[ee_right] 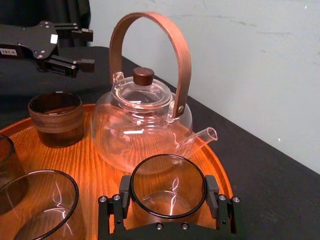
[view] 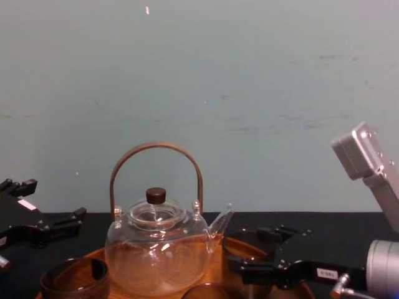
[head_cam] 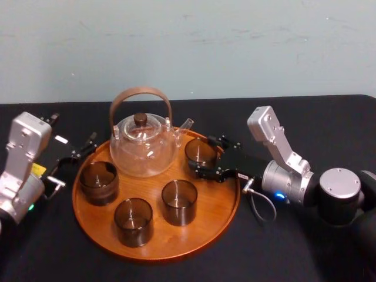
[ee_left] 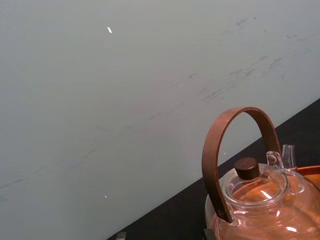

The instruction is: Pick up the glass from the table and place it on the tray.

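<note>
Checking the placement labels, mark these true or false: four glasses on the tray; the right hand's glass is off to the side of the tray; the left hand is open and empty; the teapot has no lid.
1. Four glasses are on the tray. True.
2. The glass gripped by the right hand is off to the side of the tray. False: it is inside the tray's rim, by the spout of the teapot.
3. The left hand is open and empty, at the tray's left side. True.
4. The teapot has no lid. False: a glass lid with a dark knob is on it.
</note>
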